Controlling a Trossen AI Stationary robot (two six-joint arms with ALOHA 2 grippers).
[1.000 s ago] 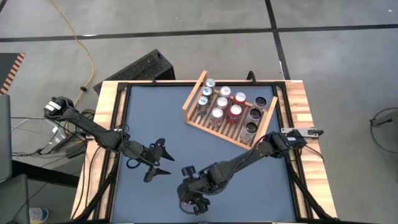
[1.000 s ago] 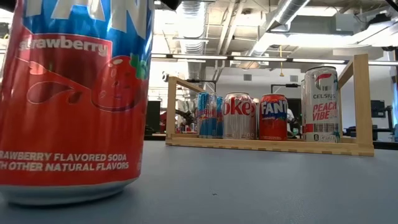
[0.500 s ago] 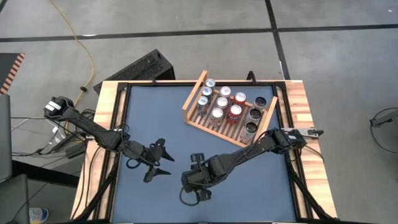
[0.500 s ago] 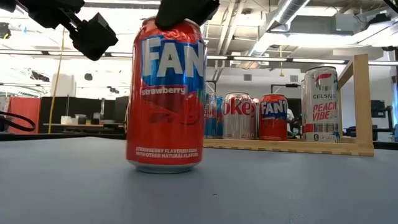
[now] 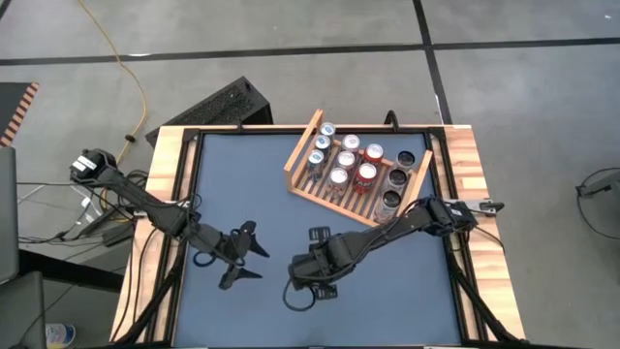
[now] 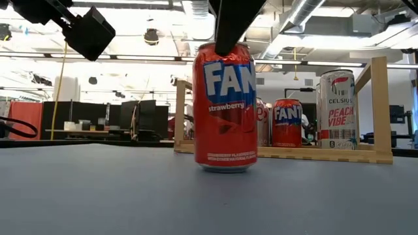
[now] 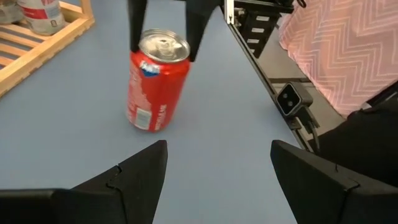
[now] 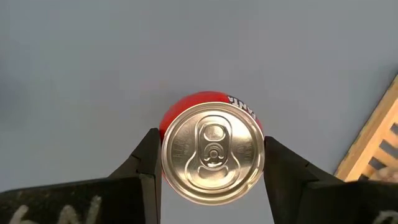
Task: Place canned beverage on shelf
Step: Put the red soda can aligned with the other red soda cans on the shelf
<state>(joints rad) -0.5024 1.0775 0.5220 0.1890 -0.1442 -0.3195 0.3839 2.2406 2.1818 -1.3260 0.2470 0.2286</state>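
While the can is upright at the table top, these lines fix how it lies to the rack.

Can: red aluminium strawberry Fanta can [image 6: 226, 108], upright at the blue-grey table top [image 5: 232, 184], silver lid up, long axis vertical; in the low view its base seems to meet the table, though I cannot tell whether any weight is off it.

Right claw: right gripper [image 8: 211, 165] sits over the can from above, one dark finger [image 8: 148, 163] on each side of the lid, clenched on the can's upper wall.

Left claw: left gripper [image 5: 240, 260] hangs near the table's front-left part with its fingers spread wide and nothing between them; the can is well apart from it, ahead of its wrist camera.

Shelf: light wooden slatted rack with raised side boards [image 5: 315, 190], set at a slant in the far-right part of the table and already carrying several upright cans [image 5: 346, 160].

Direction: from the right gripper the rack lies farther from the table's front edge and to the robot's right, near but not touching the can.

Nearer arm: right, since it already grips the can.

Judgement: the carry likely needs a lift over the rack's front board, then a descent into a free slot.
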